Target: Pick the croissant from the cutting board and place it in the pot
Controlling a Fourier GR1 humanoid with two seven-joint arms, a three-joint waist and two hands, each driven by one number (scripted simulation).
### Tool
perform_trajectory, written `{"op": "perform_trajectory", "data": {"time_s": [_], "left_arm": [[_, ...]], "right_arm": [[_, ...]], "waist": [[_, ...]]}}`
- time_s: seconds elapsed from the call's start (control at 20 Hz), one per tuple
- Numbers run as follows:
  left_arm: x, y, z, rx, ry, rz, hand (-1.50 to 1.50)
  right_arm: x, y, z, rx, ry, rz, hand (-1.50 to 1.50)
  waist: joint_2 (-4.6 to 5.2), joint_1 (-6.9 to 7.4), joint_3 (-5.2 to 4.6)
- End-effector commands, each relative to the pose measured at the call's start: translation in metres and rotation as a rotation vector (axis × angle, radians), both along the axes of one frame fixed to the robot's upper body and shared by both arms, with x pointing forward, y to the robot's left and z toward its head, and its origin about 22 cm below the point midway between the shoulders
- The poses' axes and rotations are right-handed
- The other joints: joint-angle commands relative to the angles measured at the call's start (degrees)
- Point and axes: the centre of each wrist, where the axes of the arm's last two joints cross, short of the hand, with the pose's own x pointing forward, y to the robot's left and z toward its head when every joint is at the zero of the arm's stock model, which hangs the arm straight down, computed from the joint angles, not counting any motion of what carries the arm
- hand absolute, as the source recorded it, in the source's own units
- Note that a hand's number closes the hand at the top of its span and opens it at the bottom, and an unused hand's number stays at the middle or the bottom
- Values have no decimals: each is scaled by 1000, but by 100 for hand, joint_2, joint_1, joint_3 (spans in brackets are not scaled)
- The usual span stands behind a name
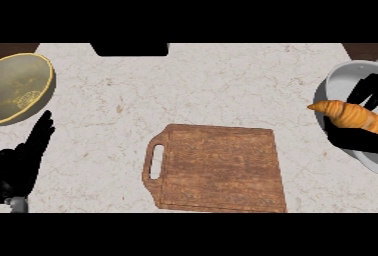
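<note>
Over the white, round-walled pot (341,75) at the marbled worktop's (207,90) right edge, the right robot hand (362,140) curls its black fingers round a golden, ridged croissant (345,114), held above the pot's rim. The brown wooden cutting board (218,167) with its slotted handle lies bare. The left robot hand (26,155) rests with fingers straight at lower left. Light, flaky and easily crushed, the pastry seems best cradled at its thick middle.
</note>
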Motion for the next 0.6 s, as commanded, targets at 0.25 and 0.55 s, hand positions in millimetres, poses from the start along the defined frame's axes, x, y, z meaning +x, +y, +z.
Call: {"op": "perform_trajectory", "data": {"time_s": [0.25, 0.55], "left_arm": [[2, 4, 3, -4, -8, -11, 0], [0, -23, -12, 2, 1, -3, 0]], "right_arm": [[41, -53, 7, 87, -106, -21, 150], [58, -127, 4, 88, -115, -37, 150]], "waist": [[16, 69, 0], [23, 67, 3]]}}
